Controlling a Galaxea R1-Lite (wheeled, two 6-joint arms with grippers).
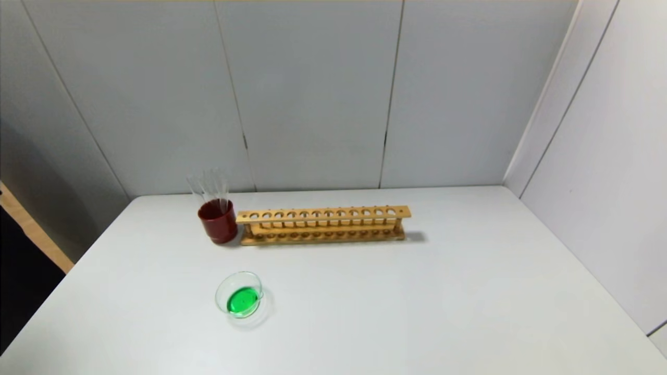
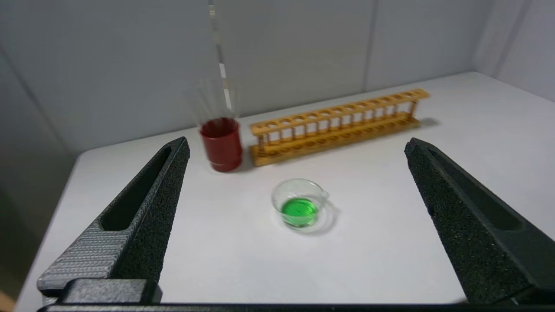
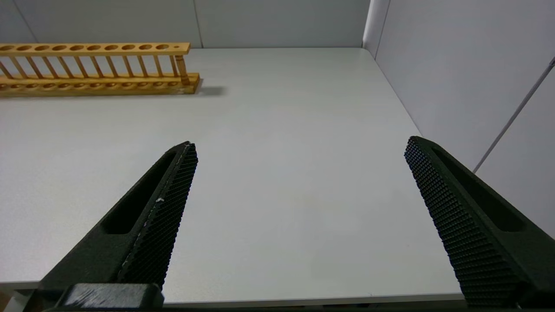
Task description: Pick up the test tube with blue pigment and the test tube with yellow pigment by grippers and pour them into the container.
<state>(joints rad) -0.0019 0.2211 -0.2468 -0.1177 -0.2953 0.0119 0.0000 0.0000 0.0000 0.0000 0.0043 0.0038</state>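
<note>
The container [image 1: 239,295] is a small clear glass dish on the table's near left, holding green liquid; it also shows in the left wrist view [image 2: 300,207]. No tube with blue or yellow liquid is in view. Several clear colourless tubes [image 1: 209,186] stand in a dark red cup [image 1: 218,221]. My left gripper [image 2: 297,145] is open and empty, back from the table's near edge and facing the dish. My right gripper [image 3: 299,145] is open and empty, back from the near edge on the right side. Neither gripper shows in the head view.
An empty wooden tube rack [image 1: 323,225] stands right of the red cup near the back; it also shows in the left wrist view [image 2: 338,125] and the right wrist view [image 3: 95,67]. Grey walls close the back and right side of the white table [image 1: 469,291].
</note>
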